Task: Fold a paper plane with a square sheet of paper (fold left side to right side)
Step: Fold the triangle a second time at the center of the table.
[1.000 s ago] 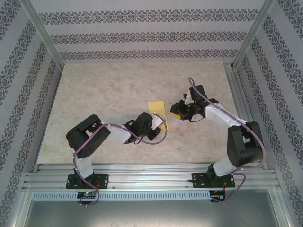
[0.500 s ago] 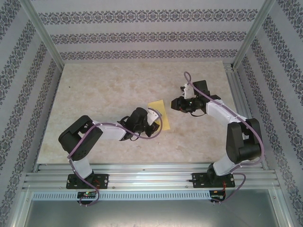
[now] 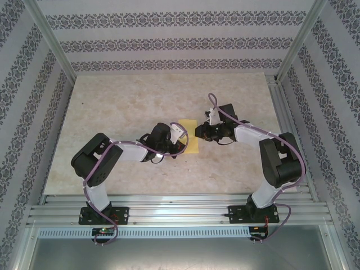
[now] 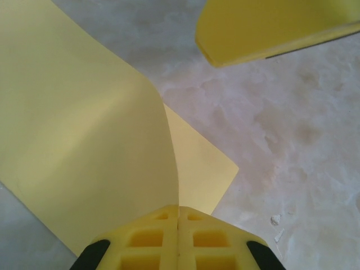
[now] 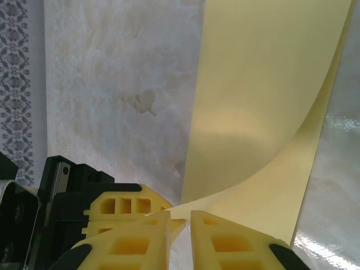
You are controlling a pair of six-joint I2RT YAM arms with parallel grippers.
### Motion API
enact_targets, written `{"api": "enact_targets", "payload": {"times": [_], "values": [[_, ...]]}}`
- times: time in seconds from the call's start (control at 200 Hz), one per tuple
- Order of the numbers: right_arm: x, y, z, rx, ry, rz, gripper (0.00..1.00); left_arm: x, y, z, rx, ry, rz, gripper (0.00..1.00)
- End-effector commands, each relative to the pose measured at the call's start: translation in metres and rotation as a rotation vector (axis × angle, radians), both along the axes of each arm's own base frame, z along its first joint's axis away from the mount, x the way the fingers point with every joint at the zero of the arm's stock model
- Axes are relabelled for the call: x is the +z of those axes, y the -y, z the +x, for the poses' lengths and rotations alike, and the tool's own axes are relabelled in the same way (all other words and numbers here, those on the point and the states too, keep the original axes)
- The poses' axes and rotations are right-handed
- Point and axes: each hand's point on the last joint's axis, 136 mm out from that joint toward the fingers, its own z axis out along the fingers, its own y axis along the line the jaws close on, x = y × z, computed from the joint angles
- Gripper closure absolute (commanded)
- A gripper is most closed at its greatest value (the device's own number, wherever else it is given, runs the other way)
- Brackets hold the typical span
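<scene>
This is a lab robot cell: silver aluminium frame posts (image 3: 53, 46), floral-striped wall panels (image 3: 169, 42) around a beige marble-look tabletop (image 3: 124, 101), slotted aluminium rails (image 3: 180, 212) below.

High rear overview of table (image 3: 124, 101); two close wrist views down onto one yellow sheet (image 5: 259, 84).

The mustard-yellow square sheet of paper (image 3: 193, 145) was pictured near the middle of the pale marbled table (image 3: 112, 112), partly lifted. One portion was seen lying flat while the rest was curled upward in a smooth bend.
</scene>
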Motion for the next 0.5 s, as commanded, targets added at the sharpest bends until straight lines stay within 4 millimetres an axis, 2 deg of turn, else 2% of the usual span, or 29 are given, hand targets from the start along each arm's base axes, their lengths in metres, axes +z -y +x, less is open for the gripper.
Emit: {"api": "enact_targets", "payload": {"times": [0.0, 0.27, 0.495], "values": [[-0.006, -0.006, 0.006, -0.092, -0.038, 0.060, 0.86, 0.000, 0.001, 0.008, 0.019, -0.039, -0.024, 1.00], [-0.042, -0.027, -0.020, -0.067, -0.183, 0.025, 0.89, -0.003, -0.001, 0.015, 0.042, -0.067, -0.039, 1.00], [-0.066, -0.020, -0.027, -0.106, -0.256, -0.040, 0.91, -0.003, -0.005, 0.020, 0.061, -0.068, -0.037, 1.00]]}}
